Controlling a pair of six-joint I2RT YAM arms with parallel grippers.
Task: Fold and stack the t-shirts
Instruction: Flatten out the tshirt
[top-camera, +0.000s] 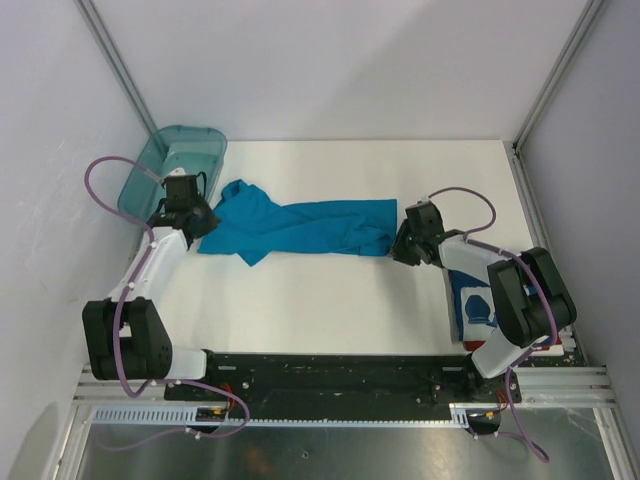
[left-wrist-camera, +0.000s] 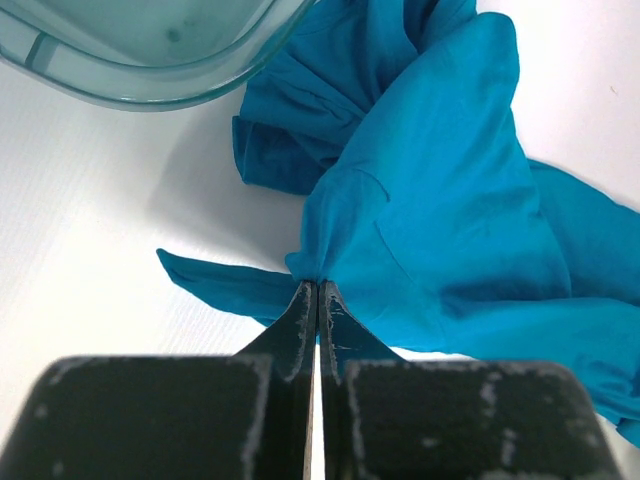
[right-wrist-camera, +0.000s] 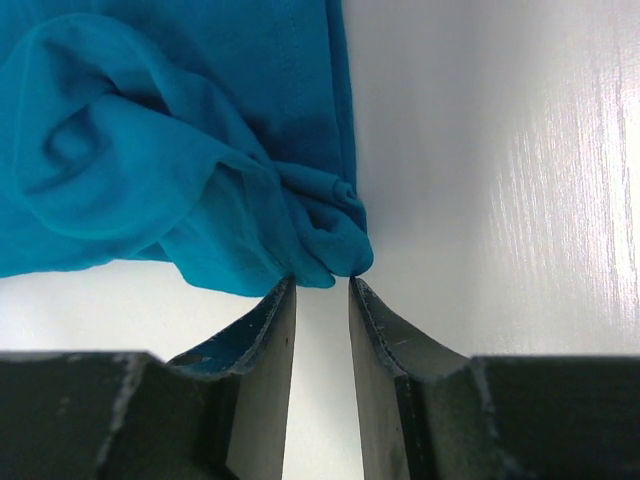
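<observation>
Teal-blue t-shirt is only partly readable. It is bunched into a long rumpled band, so neck and sleeves cannot be told apart from above, and its left tip disappears under the left end effector. The folded dark blue t-shirt is mostly covered by the right arm (only a slice with white print and a red edge shows) at the near right of the tabletop. In both wrist views the teal cloth runs off the frame edges.

The teal-blue t-shirt lies across the middle of the tabletop with its long axis running left to right. Its left end is wider and crumpled and lies just beside the translucent teal bin in the far left corner. Its right end is squarer and points at the right end effector.

The cloth is plain, one colour throughout, and thrown into deep folds. A stitched hem shows along its right edge in the right wrist view.

The left end effector is clamped tight on a pinch of the shirt's left end, and the cloth fans out from the tips. The right end effector's jaws stand a narrow gap apart, with a bunched corner of the shirt right at the fingertips. White tabletop shows between them (the corner looks touched, not gripped).
</observation>
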